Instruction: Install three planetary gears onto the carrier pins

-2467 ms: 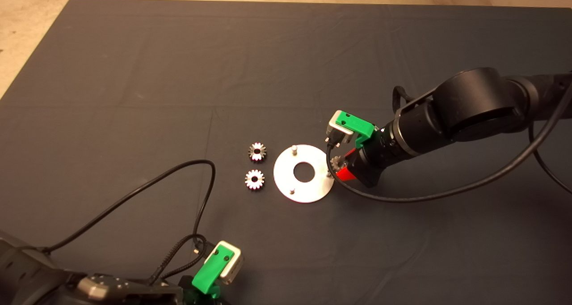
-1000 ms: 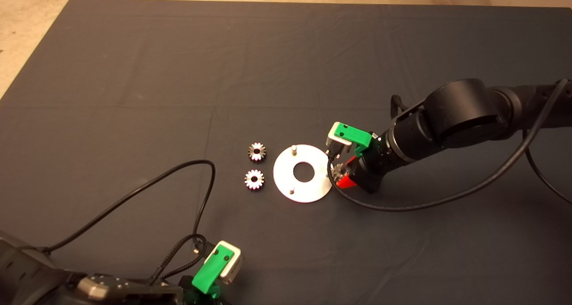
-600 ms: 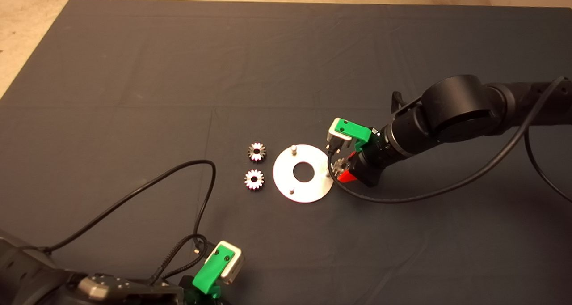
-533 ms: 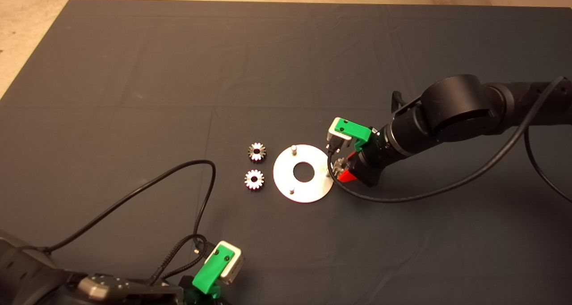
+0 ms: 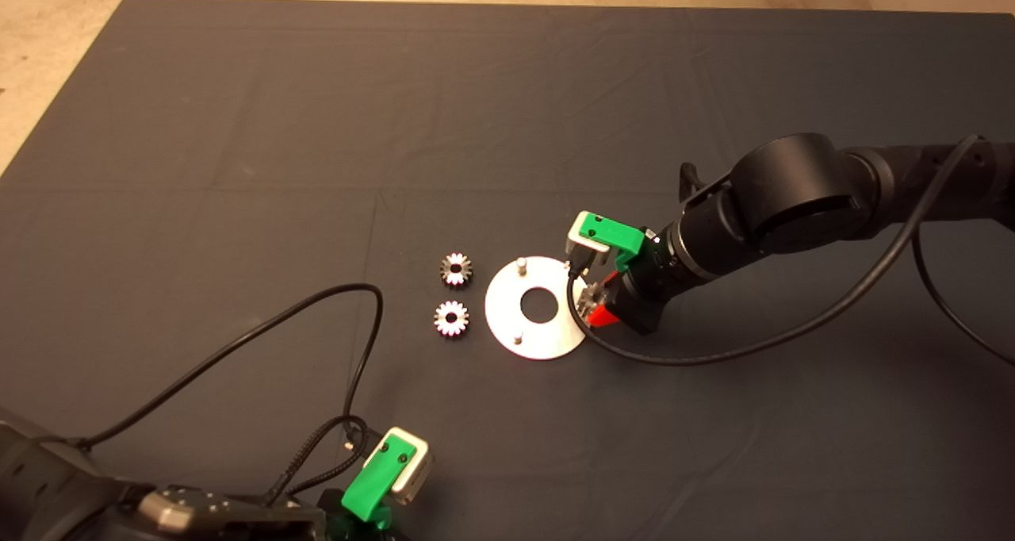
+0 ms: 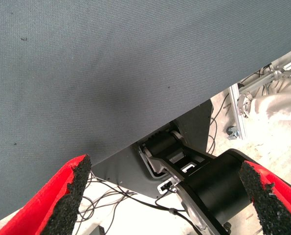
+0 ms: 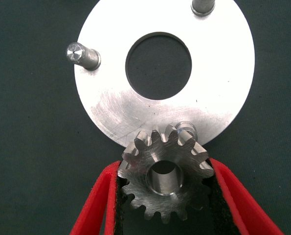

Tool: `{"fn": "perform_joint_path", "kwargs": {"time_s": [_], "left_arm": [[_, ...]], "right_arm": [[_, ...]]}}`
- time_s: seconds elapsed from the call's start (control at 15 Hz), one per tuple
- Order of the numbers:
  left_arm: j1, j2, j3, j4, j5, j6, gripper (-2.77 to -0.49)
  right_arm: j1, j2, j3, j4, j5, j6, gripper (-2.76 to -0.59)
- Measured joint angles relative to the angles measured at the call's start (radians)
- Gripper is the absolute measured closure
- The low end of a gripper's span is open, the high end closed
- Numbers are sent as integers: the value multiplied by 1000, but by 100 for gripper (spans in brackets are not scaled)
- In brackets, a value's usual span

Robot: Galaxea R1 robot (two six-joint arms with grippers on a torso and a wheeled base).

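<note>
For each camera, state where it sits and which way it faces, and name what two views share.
Head: above the mat, looking down; both arms show, left gripper parked at the lower edge.
Left wrist: on the parked arm, facing mat edge and floor; own red fingers wide apart.
Right wrist: looking down at the disc; own fingers grip a gear beside a pin.
Shared: head and right wrist both show the disc.

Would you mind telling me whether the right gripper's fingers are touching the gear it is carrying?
Touching. The right wrist view shows the gear clamped between the right gripper's fingers, its teeth pressed into the black pads on both sides with no gap.
</note>
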Motion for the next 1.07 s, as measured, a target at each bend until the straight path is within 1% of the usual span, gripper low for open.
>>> {"fn": "perform_joint_path", "kwargs": {"time_s": [0.13,0.27,0.47,0.6,0.73,0.8,0.87,0.93,1.0,1.07], "left_arm": [[0,0,0,0,0,0,-218],[0,0,0,0,0,0,-218],[0,0,0,0,0,0,-218],[0,0,0,0,0,0,-218],[0,0,0,0,0,0,-218],[0,0,0,0,0,0,-218],[0,0,0,0,0,0,-218],[0,0,0,0,0,0,-218],[0,0,0,0,0,0,-218],[0,0,0,0,0,0,-218]], "right_arm": [[0,4,-4,0,1,-5,-94],[-4,6,-8,-5,-1,-22,-94],[-18,18,-16,-14,-3,-30,-95],[-18,20,-16,-17,-2,-44,-94],[-18,20,-16,-25,-3,-47,-94],[-18,20,-16,-31,-5,-48,-94],[-18,20,-16,-39,-9,-49,-94],[-18,23,-16,-46,-15,-60,-94],[-18,25,-17,-48,-21,-67,-94],[-18,25,-17,-49,-22,-75,-95]]}}
